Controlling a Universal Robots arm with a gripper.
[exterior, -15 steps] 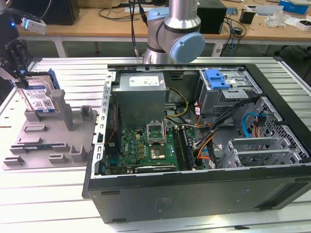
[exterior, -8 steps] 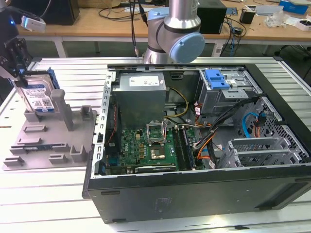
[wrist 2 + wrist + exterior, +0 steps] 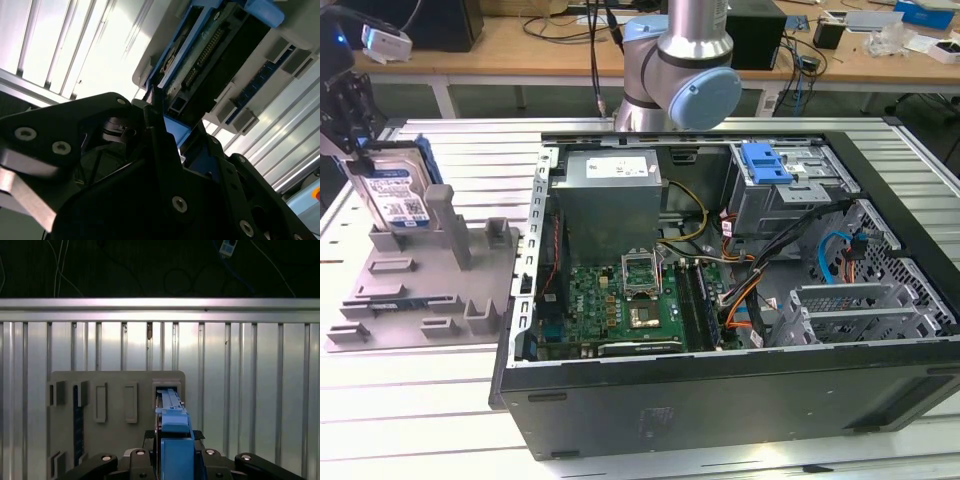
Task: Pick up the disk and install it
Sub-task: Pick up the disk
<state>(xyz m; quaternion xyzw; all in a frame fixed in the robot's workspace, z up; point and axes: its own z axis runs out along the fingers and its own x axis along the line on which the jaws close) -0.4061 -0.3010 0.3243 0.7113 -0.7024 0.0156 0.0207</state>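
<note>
The disk [image 3: 398, 197] stands on edge in a slot of the grey fixture [image 3: 420, 290] at the exterior view's left, silver with a blue-and-white label and a blue bracket. My gripper [image 3: 364, 150] reaches down over its upper end, and its black fingers sit against both sides of the blue bracket. In the first wrist view the disk's blue edge [image 3: 174, 415] runs from the fixture's slot to my gripper [image 3: 175, 435], which is opening around it. The second wrist view has the disk's connector end [image 3: 210, 55] just beyond the black fingers [image 3: 157, 125].
An open computer case [image 3: 720, 400] lies at the middle and the exterior view's right, with a motherboard [image 3: 620, 300], a power supply [image 3: 610, 200], cables and a grey drive cage with a blue latch [image 3: 765, 163]. The arm's body [image 3: 685, 60] rises behind the case. Everything rests on a ribbed aluminium table [image 3: 400, 420].
</note>
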